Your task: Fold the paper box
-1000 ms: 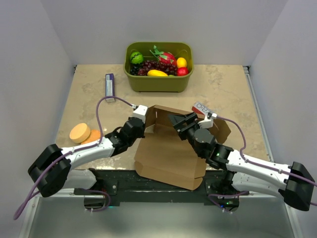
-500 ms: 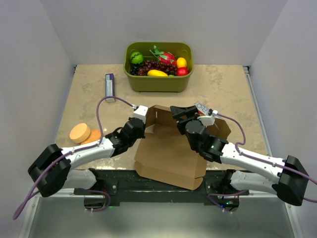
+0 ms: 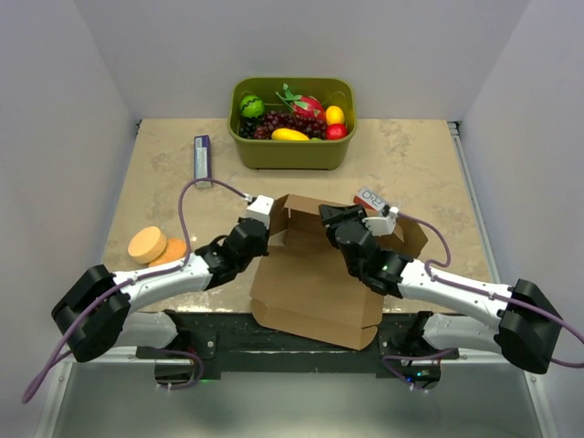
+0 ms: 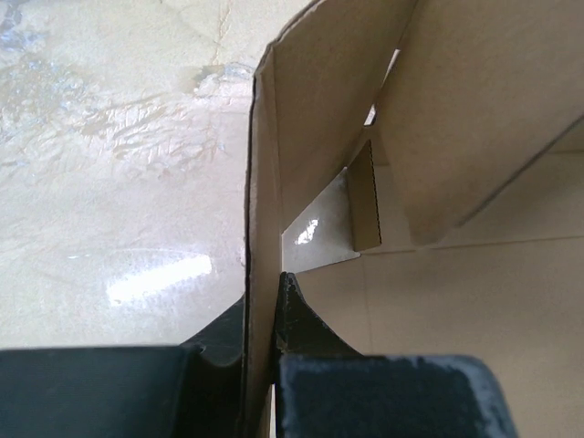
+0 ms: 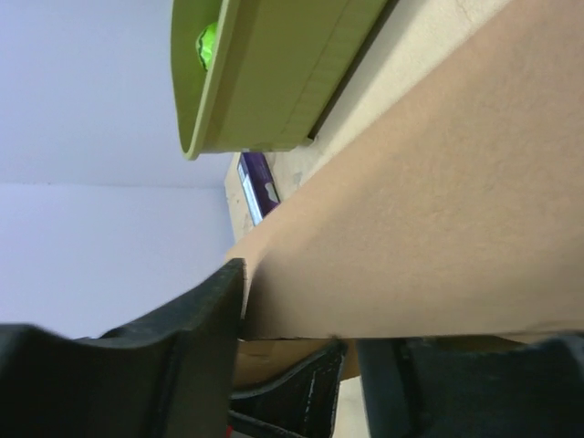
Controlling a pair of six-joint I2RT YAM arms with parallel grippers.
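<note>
Left jaws are clamped on the upright left wall of the paper box, which sits on the surface between my 2 arms, close to the near edge. Right jaws straddle the back wall; whether they pinch it I cannot tell. If they drag sideways, that wall may crease or tear from my left grip. Only my left wrist view shows that pinch; from above, my wrist hides it.

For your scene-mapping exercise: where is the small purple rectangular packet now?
In the top view the purple packet lies left-rear on the table, just left of the olive-green plastic tub.
</note>
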